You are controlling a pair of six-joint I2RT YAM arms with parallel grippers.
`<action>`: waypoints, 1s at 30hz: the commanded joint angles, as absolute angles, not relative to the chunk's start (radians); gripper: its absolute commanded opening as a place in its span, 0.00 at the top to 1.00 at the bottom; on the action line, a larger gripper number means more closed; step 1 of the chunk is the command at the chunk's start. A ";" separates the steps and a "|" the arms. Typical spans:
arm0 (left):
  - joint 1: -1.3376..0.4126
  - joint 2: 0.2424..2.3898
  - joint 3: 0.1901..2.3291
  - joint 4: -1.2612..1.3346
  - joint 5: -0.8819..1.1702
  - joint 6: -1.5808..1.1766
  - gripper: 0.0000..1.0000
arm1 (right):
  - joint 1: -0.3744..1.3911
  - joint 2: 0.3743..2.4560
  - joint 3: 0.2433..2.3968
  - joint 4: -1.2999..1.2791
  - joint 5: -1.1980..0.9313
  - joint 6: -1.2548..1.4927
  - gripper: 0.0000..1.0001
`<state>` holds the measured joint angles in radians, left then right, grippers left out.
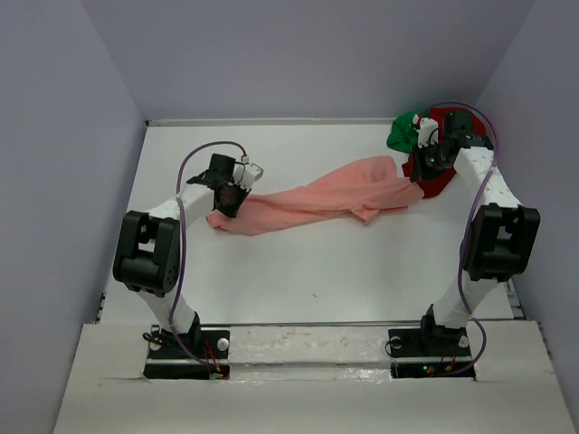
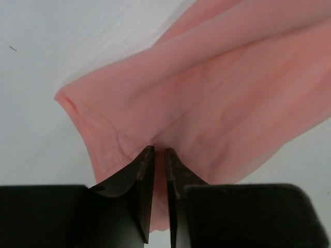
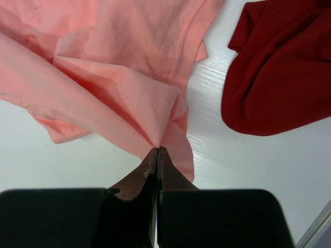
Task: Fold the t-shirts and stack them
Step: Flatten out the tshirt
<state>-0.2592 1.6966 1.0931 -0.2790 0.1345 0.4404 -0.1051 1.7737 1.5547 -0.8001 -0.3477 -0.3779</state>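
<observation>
Salmon-pink soft cloth t-shirt (image 1: 317, 203) lies stretched across the white table (image 1: 317, 280) between the two arms. The left gripper (image 2: 159, 151), jaws narrow, is open over its hemmed edge, and the right gripper (image 3: 157, 150) is closed tight on a fold at the other end. Crumpled dark red cloth t-shirt (image 3: 279, 77) and green cloth t-shirt (image 1: 400, 134) lie together in the far right corner.

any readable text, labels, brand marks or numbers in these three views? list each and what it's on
None: no text can be read in any view.
salmon-pink t-shirt: plain cloth, no print, no tag showing.
dark red t-shirt: plain, no print.
green t-shirt: plain on the part that shows.
arm bases: small coloured lights only; any lettering is too small to make out.
</observation>
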 commanded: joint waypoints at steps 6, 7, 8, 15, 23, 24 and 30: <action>-0.247 1.624 1.066 -0.284 0.080 0.477 0.73 | -0.112 1.729 1.548 -0.772 -0.345 -0.390 1.00; -0.247 1.624 1.068 -0.282 0.066 0.476 0.73 | -0.112 1.729 1.548 -0.772 -0.345 -0.391 1.00; -0.247 1.624 1.069 -0.282 0.063 0.479 0.73 | -0.112 1.729 1.548 -0.772 -0.345 -0.393 1.00; -0.245 1.606 1.072 -0.255 0.014 0.482 0.74 | -0.112 1.732 1.546 -0.772 -0.351 -0.393 1.00; -0.245 1.635 1.080 -0.261 0.055 0.472 0.67 | -0.112 1.730 1.542 -0.773 -0.345 -0.399 1.00; -0.244 1.643 1.081 -0.262 0.061 0.472 0.64 | -0.112 1.730 1.542 -0.772 -0.344 -0.400 1.00; -0.245 1.655 1.077 -0.252 0.077 0.477 0.63 | -0.112 1.732 1.540 -0.773 -0.350 -0.403 1.00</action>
